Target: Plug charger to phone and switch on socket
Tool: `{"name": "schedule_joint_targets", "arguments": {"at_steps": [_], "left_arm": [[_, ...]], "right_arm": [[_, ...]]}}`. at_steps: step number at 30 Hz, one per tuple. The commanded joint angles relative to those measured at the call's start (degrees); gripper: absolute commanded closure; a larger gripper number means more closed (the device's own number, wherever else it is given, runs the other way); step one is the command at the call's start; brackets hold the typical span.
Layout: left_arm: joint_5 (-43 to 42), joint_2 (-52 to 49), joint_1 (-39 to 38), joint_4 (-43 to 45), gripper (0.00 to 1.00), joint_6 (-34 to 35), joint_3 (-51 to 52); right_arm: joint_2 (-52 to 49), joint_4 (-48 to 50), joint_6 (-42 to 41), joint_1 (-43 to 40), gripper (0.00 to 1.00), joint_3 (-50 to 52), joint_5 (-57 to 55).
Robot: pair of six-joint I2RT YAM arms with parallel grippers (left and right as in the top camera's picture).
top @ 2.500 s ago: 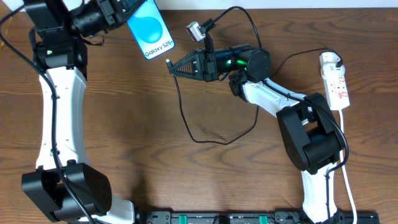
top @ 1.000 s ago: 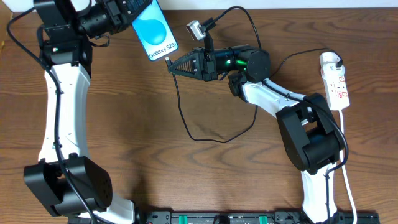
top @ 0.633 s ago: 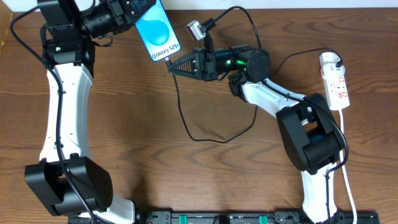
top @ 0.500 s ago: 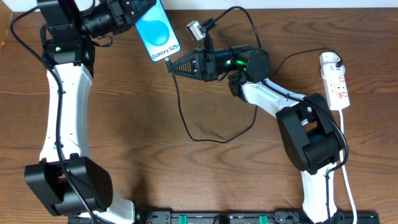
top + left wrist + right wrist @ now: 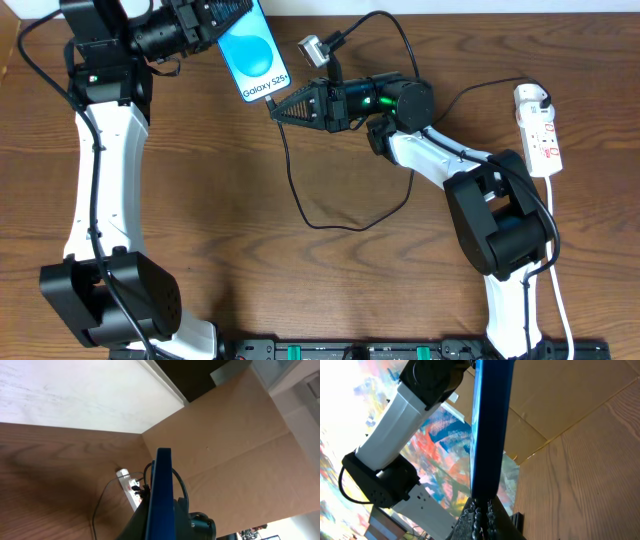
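The phone point(image 5: 252, 52), light blue with "Galaxy S25+" text, is held above the table at the back by my left gripper point(image 5: 226, 17), which is shut on its upper end. My right gripper point(image 5: 274, 107) is shut on the connector tip of the charger, a thin black cable point(image 5: 298, 195) that loops over the table. The tip touches the phone's lower edge; I cannot tell if it is seated. In the right wrist view the phone point(image 5: 490, 425) stands edge-on just above my right gripper point(image 5: 482, 510). In the left wrist view the phone point(image 5: 161, 492) is edge-on. The socket point(image 5: 540, 135) lies at the far right.
A white plug head point(image 5: 531, 97) sits in the socket's far end. The socket also shows small in the left wrist view point(image 5: 130, 489). The socket's thick white cord point(image 5: 560, 300) runs down the right edge. Brown cardboard walls stand at the sides of the wooden table point(image 5: 300, 280).
My left arm has brought the phone right and down, so its lower edge now meets the connector tip in my right gripper. The right arm has barely moved.
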State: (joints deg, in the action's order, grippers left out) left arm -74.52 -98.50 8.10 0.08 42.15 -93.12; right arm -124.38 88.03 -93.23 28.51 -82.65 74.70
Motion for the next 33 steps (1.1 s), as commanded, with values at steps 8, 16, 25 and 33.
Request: {"name": "schedule_joint_targets", "arguments": {"at_steps": [8,16,25,33], "left_arm": [[-3.1,0.0,-0.1,0.2,0.93,-1.0,-0.4],[-3.0,0.0,-0.1,0.2,0.93,-1.2,-0.4],[-3.0,0.0,-0.2,0.2,0.93,-1.6,-0.4],[-2.9,0.0,-0.2,0.2,0.92,-1.6,-0.4]], "right_arm": [[-0.3,2.2,1.1,-0.6,0.99,-0.2,-3.2],[-0.3,2.2,0.9,-1.5,0.99,-0.2,-3.2],[-0.3,2.2,0.5,-1.2,0.99,-0.2,-3.7],[-0.3,2.2,0.5,-0.7,0.99,-0.2,-6.4]]}}
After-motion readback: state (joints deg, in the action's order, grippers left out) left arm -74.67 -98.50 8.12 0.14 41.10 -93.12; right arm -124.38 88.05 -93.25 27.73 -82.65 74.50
